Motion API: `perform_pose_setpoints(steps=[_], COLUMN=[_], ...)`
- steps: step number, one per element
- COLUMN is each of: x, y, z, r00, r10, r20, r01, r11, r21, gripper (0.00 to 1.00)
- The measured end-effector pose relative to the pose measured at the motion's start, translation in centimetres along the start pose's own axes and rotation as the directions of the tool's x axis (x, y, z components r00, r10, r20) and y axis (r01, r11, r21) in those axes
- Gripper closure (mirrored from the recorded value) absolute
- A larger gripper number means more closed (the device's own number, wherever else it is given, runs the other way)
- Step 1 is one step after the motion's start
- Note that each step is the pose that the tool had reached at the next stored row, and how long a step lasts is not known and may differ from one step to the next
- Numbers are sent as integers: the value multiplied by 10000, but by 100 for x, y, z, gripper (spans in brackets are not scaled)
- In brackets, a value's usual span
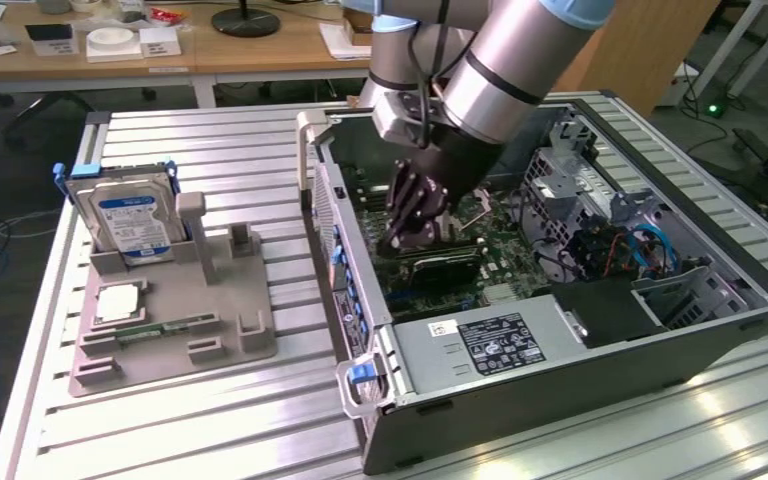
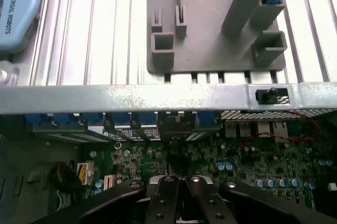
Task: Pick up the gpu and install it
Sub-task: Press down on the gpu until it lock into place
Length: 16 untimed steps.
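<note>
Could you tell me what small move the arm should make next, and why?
Probably a gentle press straight down: the shut gripper is down at the gpu, which already lies over the motherboard inside the case, apparently at its slot.

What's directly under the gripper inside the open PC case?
Under the shut black gripper sits a dark flat card with a black cooler, lying over the green motherboard in the open black computer case. The gripper hides the card's slot and seating.
</note>
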State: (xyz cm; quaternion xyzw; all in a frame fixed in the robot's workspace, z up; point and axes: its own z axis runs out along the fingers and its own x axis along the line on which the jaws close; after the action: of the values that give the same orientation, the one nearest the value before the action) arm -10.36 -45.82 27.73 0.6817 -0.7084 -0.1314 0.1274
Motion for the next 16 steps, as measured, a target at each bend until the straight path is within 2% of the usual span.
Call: perform_pose_setpoints(steps=[4,5,6,8,9,11,12,16], x=[-7,-7,-7,-7,-7,-7,-7,-7], y=[-29,-30,-30,-31,-33,-32,-31,-44], z=[-12,-12,-12,-10,-9,-10,-9,26], r00=[10000,10000,10000,10000,10000,10000,10000,10000], r10=[7,9,11,10,8,11,13,12], r20=[-27,-31,-35,-35,-35,-41,-44,-44], r01=[-9,-11,-14,-14,-12,-16,-18,-17], r11=[9974,9965,9957,9955,9951,9936,9931,9923], r21=[-716,-840,-927,-951,-990,-1131,-1169,-1235], gripper=[90,90,90,90,90,90,90,90])
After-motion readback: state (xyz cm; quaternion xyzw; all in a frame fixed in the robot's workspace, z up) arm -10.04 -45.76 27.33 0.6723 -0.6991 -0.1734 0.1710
